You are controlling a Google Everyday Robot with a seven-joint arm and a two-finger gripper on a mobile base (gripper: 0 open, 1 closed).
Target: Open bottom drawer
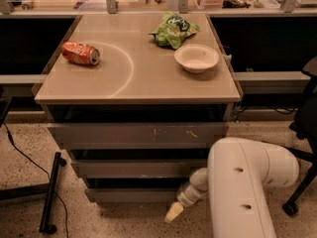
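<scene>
Looking down at a grey metal cabinet with three drawers stacked under a flat tan surface [138,78]. The bottom drawer [131,195] is the lowest and narrowest grey strip, plain and unmarked, sitting just above the speckled floor [119,223]. Above it is the middle drawer [138,168], and above that the top drawer [133,133], the widest front, with a few white scratch marks on it. There's a dark gap over each front.

The robot's white arm [245,182] fills the lower right and reaches in low. The tool [174,212] is a pale yellowish tip angled down and to the left, right by the bottom drawer's right end and just under its lower edge, close to the floor. It doesn't have hold of anything, but honestly can't tell how far open it is, and can't tell if it's touching the drawer front either.

Up top: a red soda can [80,53] lying on its side at the left, a green chip bag [173,29] toward the back, and an empty white bowl [196,57] just in front of the bag. A black office chair [308,118] sits off to the right, and a black stand leg [51,192] is on the floor at the left.
</scene>
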